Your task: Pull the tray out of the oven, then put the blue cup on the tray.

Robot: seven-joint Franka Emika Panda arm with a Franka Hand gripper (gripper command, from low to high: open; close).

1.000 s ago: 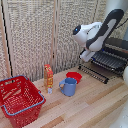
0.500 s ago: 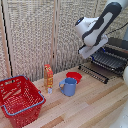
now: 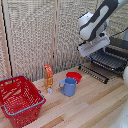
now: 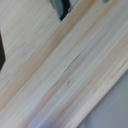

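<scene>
The wooden bench [image 3: 95, 102] carries everything; its pale planks fill the wrist view too, blurred, with only dark slivers at the frame edges that cannot be identified. The oven [image 3: 121, 50] sits at the exterior view's right edge, largely cut off by the frame and partly hidden by the arm; its door flap [image 3: 94, 73] lies folded down toward the bench, which is what leaves the interior reachable. The tray [image 3: 109, 58] shows as a run of thin dark bars projecting forward over the flap; judged from this, the pull-out step looks done or nearly so, though how far the tray still sits inside the oven cannot be told.

The white arm comes down from the upper right; the end effector [image 3: 93, 47] hangs above the tray's near end, clear of the bars as far as can be seen; its fingers are apart.

The red wire basket [image 3: 19, 98] stands at the exterior view's left, well apart from the oven. The blue cup [image 3: 69, 86] stands upright on the bench, handle toward the exterior view's left, untouched and between basket and oven; likely the next target, so the arm would need to cross toward it. The red bowl [image 3: 74, 76] sits just behind the cup; a crowding risk on approach. An orange bottle [image 3: 48, 77] stands upright just beside the cup.
</scene>
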